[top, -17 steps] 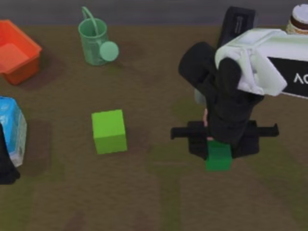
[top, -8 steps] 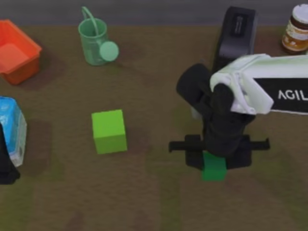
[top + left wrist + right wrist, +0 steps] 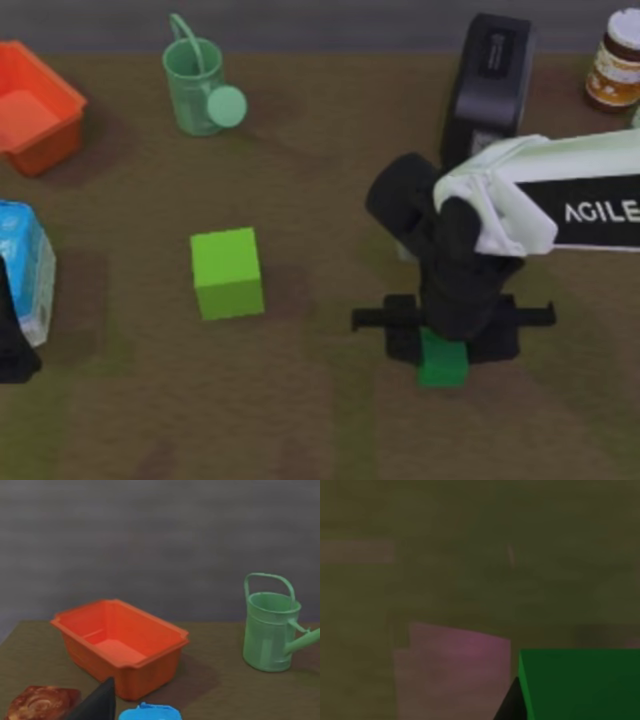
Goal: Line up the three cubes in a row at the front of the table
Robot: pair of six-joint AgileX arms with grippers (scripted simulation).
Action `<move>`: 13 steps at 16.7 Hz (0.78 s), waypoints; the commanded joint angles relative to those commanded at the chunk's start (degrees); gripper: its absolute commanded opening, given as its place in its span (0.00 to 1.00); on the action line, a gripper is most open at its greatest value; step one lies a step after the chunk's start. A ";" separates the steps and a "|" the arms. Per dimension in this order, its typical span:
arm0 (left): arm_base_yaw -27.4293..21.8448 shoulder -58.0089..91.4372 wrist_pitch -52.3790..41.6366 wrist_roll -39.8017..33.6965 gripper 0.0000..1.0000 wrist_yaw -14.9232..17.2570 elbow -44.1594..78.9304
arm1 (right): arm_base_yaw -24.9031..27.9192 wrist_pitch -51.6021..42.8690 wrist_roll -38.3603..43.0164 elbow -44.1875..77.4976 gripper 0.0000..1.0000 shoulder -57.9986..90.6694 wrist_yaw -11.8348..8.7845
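My right gripper is shut on the small dark green cube, right of centre on the table. In the right wrist view this cube fills the lower corner beside one dark fingertip. A blurred pink patch beside it looks like the pink cube, which the right arm hides in the top view. The large lime-green cube rests alone left of centre. My left arm is parked at the left edge, and the left wrist view shows one dark fingertip.
An orange bin and a translucent green watering can stand at the back left. A blue package lies at the left edge. A black box and a jar stand at the back right.
My right gripper has carried the dark green cube toward the front of the table and slightly left, and it looks lower now. The lime-green cube and the left arm have not moved.
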 joint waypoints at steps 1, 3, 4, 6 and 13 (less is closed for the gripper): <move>0.00 0.00 0.00 0.00 1.00 0.00 0.00 | 0.00 0.00 0.00 0.00 0.15 0.00 0.00; 0.00 0.00 0.00 0.00 1.00 0.00 0.00 | 0.00 0.00 0.00 0.00 0.30 0.00 0.00; 0.00 0.00 0.00 0.00 1.00 0.00 0.00 | 0.00 0.00 0.00 0.00 0.38 0.00 0.00; 0.00 0.00 0.00 0.00 1.00 0.00 0.00 | 0.00 0.00 0.00 0.00 0.53 0.00 0.00; 0.00 0.00 0.00 0.00 1.00 0.00 0.00 | 0.00 0.00 0.00 0.00 1.00 0.00 0.00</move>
